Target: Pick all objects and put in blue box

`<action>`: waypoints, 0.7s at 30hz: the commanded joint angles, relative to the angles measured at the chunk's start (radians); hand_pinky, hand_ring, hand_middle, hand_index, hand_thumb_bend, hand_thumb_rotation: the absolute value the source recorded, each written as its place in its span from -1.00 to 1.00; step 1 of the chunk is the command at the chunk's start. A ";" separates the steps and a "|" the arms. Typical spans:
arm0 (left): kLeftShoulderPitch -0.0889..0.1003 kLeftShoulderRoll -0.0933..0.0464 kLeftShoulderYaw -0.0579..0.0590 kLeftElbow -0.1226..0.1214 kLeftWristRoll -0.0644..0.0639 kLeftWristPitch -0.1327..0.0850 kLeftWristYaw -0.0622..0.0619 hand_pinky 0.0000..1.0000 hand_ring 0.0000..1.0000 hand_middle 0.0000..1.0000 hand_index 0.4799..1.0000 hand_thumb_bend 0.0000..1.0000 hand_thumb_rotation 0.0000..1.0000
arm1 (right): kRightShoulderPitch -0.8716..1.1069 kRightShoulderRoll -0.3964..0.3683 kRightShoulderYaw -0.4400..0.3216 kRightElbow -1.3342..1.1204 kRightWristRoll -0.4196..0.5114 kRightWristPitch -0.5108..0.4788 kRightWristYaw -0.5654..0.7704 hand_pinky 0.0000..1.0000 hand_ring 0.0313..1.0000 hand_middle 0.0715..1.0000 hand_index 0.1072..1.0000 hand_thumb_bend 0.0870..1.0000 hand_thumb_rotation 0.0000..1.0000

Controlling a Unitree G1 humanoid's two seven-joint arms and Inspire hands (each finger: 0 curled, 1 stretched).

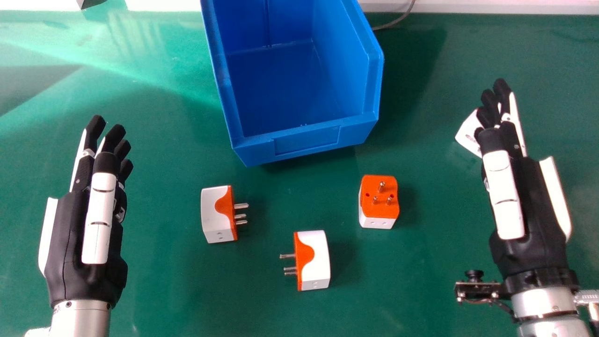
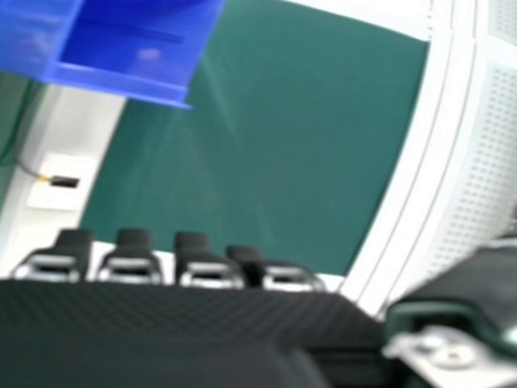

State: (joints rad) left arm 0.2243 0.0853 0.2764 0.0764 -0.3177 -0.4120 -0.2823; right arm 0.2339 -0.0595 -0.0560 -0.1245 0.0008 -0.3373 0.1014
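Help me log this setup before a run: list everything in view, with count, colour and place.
Box: 1, blue, far middle of the table
Left adapter: 1, white and orange, pins pointing right
Middle adapter: 1, white and orange, nearest, pins pointing left
Right adapter: 1, orange and white, pins up
Table: 1, green, under everything
Cable: 1, grey, beyond the box
Card: 1, white, beside the right fingers
Perforated panel: 1, white, beyond the table's edge
Wrist device: 1, black, on the right wrist
Left hand: 1, black and white, head view's left
Right hand: 1, black and white, head view's right
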 commanded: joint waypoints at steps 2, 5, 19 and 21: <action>-0.009 -0.002 0.013 0.001 -0.010 -0.044 -0.004 0.80 0.78 0.78 0.57 0.25 0.31 | -0.015 0.011 0.009 -0.023 0.013 -0.005 -0.008 1.00 1.00 1.00 1.00 -0.53 1.00; -0.005 0.001 0.014 -0.002 -0.014 -0.035 -0.006 0.77 0.76 0.77 0.54 0.27 0.30 | -0.012 0.010 0.012 -0.021 0.010 -0.011 -0.006 1.00 1.00 1.00 1.00 -0.52 1.00; 0.017 -0.004 -0.013 -0.051 0.002 -0.015 0.004 0.76 0.78 0.79 0.57 0.35 0.40 | 0.009 -0.011 -0.006 -0.039 -0.024 -0.027 -0.023 1.00 1.00 1.00 1.00 -0.40 1.00; 0.018 -0.001 -0.016 -0.053 -0.005 -0.010 0.000 0.80 0.81 0.81 0.61 0.33 0.45 | 0.012 -0.014 -0.006 -0.042 -0.029 -0.030 -0.027 1.00 1.00 1.00 1.00 -0.35 1.00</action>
State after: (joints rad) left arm 0.2332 0.0842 0.2597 0.0489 -0.3159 -0.4226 -0.2805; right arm 0.2458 -0.0630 -0.0518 -0.1307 -0.0248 -0.3383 0.0828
